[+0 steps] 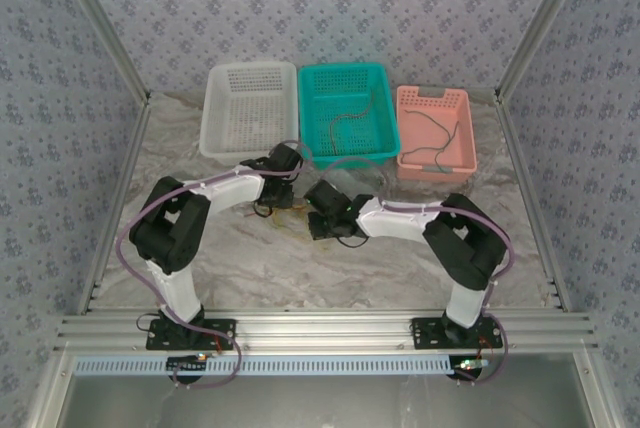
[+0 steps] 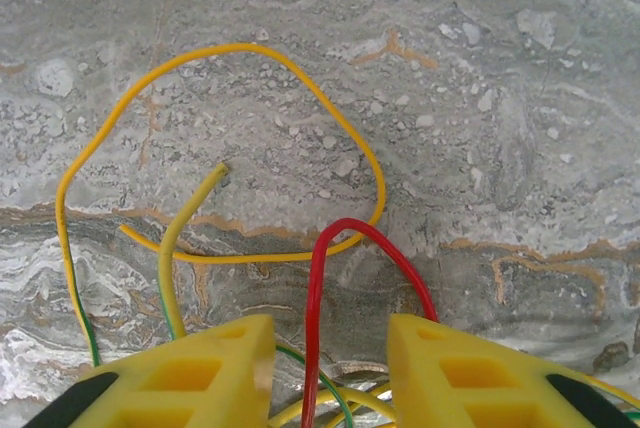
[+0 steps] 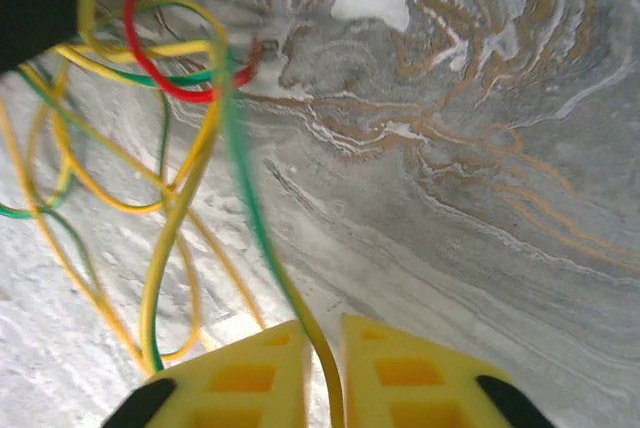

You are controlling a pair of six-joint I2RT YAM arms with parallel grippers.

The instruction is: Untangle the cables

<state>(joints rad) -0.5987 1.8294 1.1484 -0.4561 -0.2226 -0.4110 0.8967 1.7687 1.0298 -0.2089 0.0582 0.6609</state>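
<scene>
Right pincer (image 3: 322, 348) nips one green-yellow cable (image 3: 255, 210); left pincer (image 2: 330, 358) spread.

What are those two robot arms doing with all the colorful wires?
The robot is sorting out a tangle of cables on the table. The right gripper is pinching a yellow-green cable that leads into the pile. The left gripper is open, a red cable looping up between its fingers.
</scene>
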